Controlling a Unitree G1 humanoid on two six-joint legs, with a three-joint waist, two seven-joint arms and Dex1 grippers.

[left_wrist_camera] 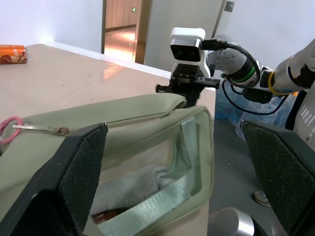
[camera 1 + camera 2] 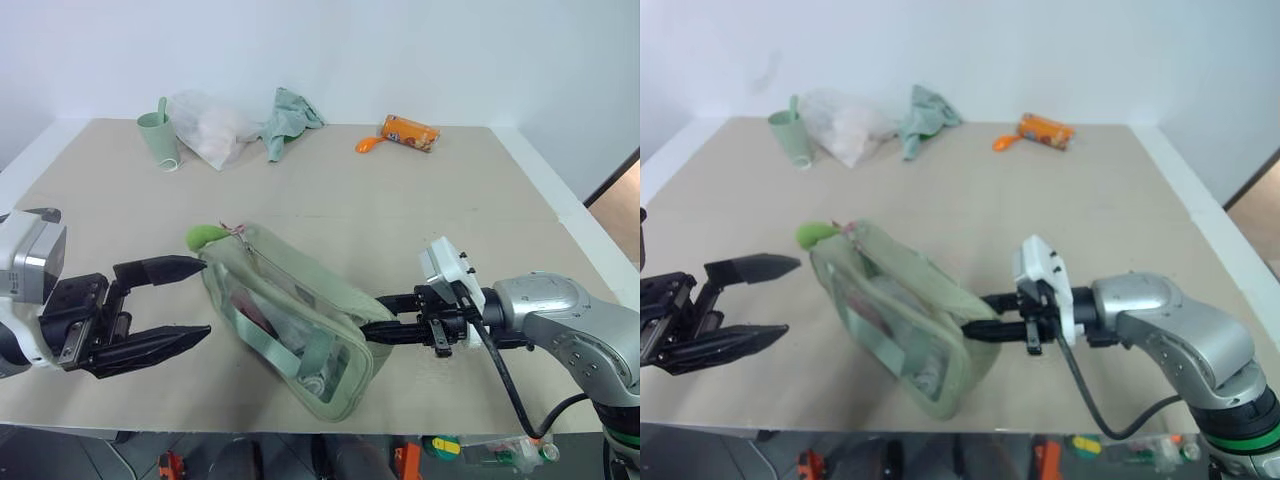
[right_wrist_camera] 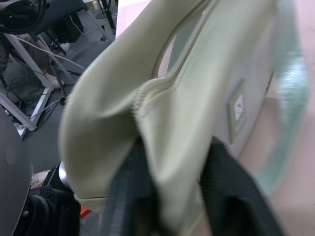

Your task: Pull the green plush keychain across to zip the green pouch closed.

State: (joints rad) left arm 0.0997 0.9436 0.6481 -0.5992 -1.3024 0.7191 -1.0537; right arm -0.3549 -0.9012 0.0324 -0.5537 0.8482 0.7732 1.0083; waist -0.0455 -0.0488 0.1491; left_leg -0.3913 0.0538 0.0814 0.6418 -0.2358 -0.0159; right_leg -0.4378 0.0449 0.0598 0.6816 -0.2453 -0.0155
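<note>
Anchoring comes first: my right gripper (image 2: 378, 331) has its two black fingers pinched onto the end fabric of the large pale sage-green fabric pouch (image 2: 290, 320), which I judge braces that end against the coming pull. My left gripper (image 2: 190, 300) hangs just beside the pouch's opposite end, jaws spread wide and empty. The small lime-green fuzzy plush keychain (image 2: 205, 236) hangs at that same end, up by the pouch's top, joined to the zipper pull by thin cord. Through the pouch's clear window I see pale cloth and a dark reddish item I cannot identify.
</note>
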